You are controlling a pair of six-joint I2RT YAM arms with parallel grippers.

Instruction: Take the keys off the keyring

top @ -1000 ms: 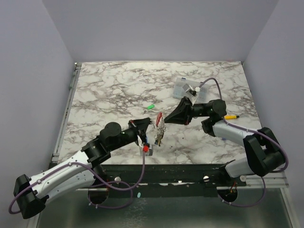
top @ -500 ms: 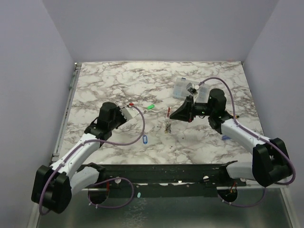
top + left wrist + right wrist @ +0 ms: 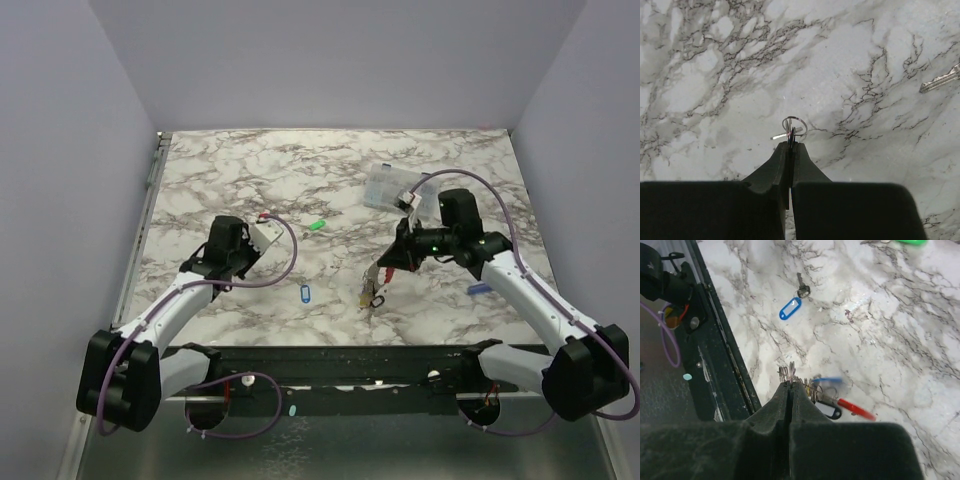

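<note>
Over the marble table (image 3: 250, 170), my left gripper (image 3: 791, 145) is clamped tight on a wire ring (image 3: 795, 123), my right gripper (image 3: 790, 385) on tagged keys (image 3: 826, 409).

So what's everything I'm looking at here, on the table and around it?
Blue-tagged key: one, blue tag, loose on the table, front centre.
Green-tagged key: one, green tag, loose farther back, mid-table.
Bunch of keys: one, red, blue and dark tags, hanging from the right gripper.
Wire ring: one, grey metal, pinched at the left gripper's tips.
Compartment box: one, clear, far right part of the table.
Small blue object: one, right side, near the front; too small to name.
Table: one, white-and-grey marble.
Left gripper: one, black, shut on the wire ring.
Right gripper: one, black, shut on the bunch of keys.
</note>
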